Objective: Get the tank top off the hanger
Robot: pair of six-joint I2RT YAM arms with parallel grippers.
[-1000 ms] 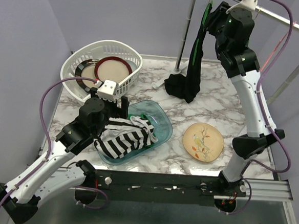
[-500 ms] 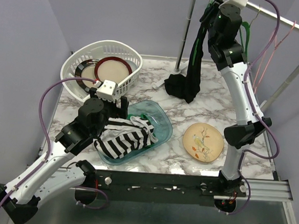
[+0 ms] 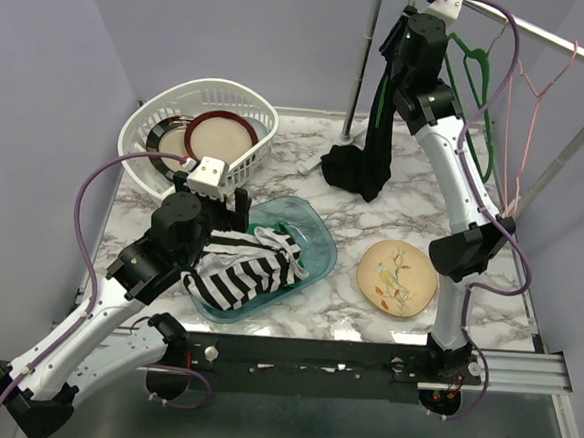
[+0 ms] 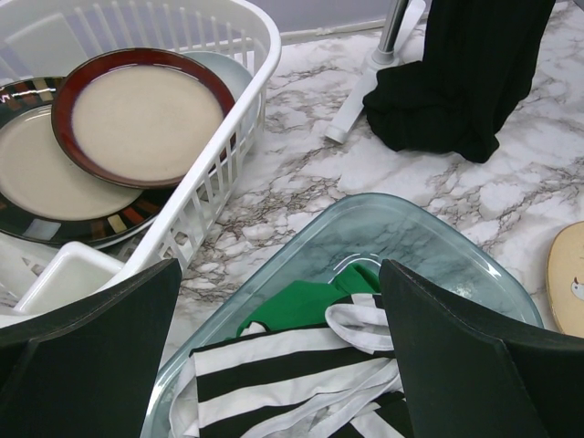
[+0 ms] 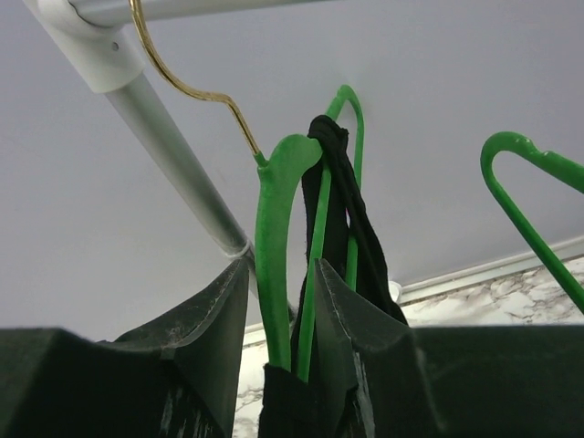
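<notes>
A black tank top [image 3: 361,169] hangs from a green hanger [image 3: 385,85] on the white rail [image 3: 555,42], and its hem rests on the marble table. My right gripper [image 3: 410,42] is up at the hanger's neck. In the right wrist view its fingers [image 5: 356,356] close narrowly around the green hanger [image 5: 274,228] and the black strap [image 5: 342,182], below the gold hook [image 5: 196,91]. My left gripper [image 3: 234,210] is open and empty over the glass dish [image 4: 401,228]. The tank top's hem also shows in the left wrist view [image 4: 465,82].
A striped garment [image 3: 243,271] lies in the glass dish [image 3: 321,236]. A white basket [image 3: 268,127] with plates stands at the back left. A painted plate [image 3: 396,276] lies front right. An empty green hanger [image 3: 478,72] and a pink one [image 3: 530,105] hang on the rail. The rack pole [image 3: 363,64] stands behind.
My right arm has swung left along the rail to the tank top's hanger, uncovering the empty green and pink hangers. The left arm has not moved.
</notes>
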